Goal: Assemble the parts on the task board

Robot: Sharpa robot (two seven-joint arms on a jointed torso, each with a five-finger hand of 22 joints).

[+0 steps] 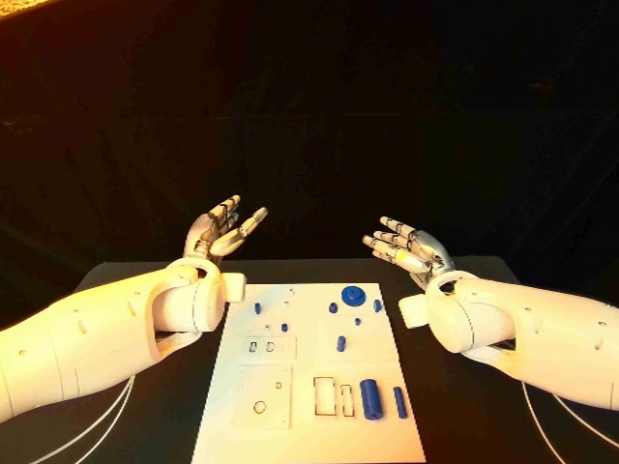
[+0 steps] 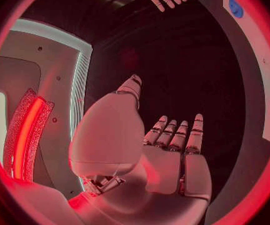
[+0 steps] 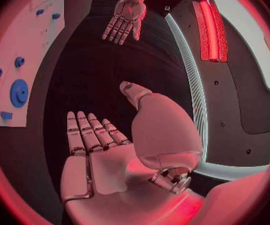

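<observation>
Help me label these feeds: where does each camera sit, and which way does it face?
Head view: on the head, looking down at the task board; left hand and right hand raised open.
Left wrist view: behind the left hand.
Right wrist view: behind the right hand.
Shared: both wrist views catch the other hand and the blue gear.

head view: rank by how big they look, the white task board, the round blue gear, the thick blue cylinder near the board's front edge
1. White task board, by far the largest.
2. Thick blue cylinder, longer than the gear is wide, though it lies nearer the camera, so this ranking is unsure.
3. Round blue gear.
</observation>
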